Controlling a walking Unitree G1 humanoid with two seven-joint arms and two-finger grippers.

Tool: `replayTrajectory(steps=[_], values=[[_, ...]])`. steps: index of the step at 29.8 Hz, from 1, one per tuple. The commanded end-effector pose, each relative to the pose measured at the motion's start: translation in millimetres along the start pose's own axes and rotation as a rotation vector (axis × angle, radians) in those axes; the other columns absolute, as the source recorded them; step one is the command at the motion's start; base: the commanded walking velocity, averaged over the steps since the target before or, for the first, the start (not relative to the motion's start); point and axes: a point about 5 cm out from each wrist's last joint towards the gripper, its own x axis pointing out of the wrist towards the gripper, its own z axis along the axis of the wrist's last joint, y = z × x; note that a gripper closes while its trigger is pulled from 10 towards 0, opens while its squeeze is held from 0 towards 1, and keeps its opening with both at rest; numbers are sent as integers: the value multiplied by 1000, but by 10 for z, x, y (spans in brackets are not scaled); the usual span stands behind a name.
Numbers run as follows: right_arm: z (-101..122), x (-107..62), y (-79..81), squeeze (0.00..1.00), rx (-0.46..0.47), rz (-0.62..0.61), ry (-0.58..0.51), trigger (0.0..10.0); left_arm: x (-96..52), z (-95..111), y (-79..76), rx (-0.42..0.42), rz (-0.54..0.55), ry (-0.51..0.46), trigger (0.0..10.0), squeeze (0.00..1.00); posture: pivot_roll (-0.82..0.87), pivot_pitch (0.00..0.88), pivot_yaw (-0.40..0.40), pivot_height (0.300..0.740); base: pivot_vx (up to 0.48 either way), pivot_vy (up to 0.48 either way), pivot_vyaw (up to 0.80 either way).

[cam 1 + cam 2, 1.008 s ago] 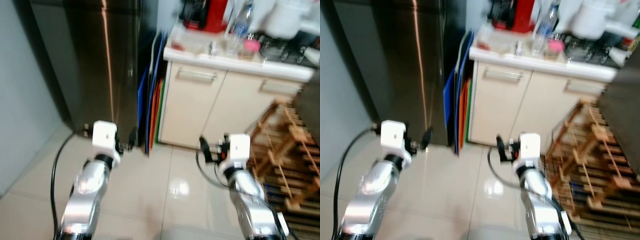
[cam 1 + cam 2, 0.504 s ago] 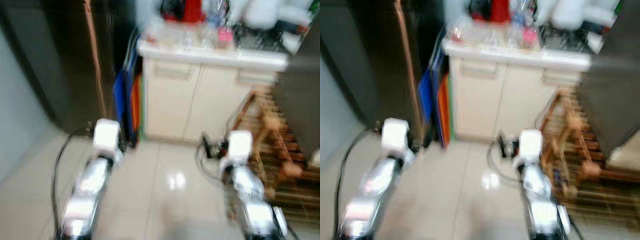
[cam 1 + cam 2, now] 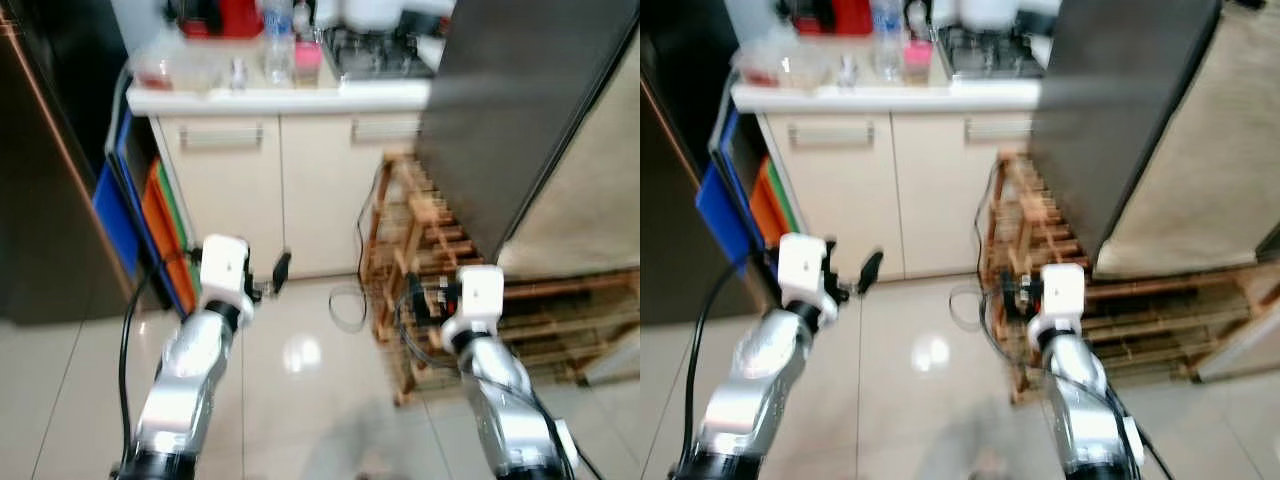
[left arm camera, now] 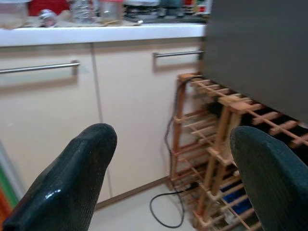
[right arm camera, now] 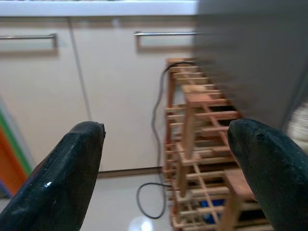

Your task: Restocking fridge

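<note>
While empty, both tools (image 4: 168, 159) (image 5: 168, 159) toward cabinet (image 3: 285, 190).

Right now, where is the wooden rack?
In the left eye view the wooden rack stands on the floor ahead and to the robot's right, beside the cream cabinet and partly under a dark panel.

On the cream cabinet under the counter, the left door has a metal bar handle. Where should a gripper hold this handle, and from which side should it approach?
Grip the bar handle near its middle, coming straight from the front. It is a thin horizontal bar that seems to stand off the left cabinet door, so one finger should go above and one below. Both the left gripper and right gripper are open and empty.
</note>
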Motion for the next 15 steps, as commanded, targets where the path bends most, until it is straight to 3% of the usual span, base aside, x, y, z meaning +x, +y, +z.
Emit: replayTrajectory(steps=[1,4,10,15], values=[[3,14,14,0,12,0,-7,10000,10,11,17,12,-8,-6,10000,0,26,0,-4,740,0,480,-594],[5,14,11,0,13,-3,-10,10000,14,13,11,13,-15,-7,10000,0,26,0,-4,740,0,436,-590],[0,8,10,0,11,-7,-12,10000,30,27,22,21,-21,-15,10000,0,25,0,-2,740,347,325,-597],[-12,-3,11,0,12,-11,-12,10000,24,35,21,34,-31,-21,10000,0,24,0,1,740,475,0,-595]])
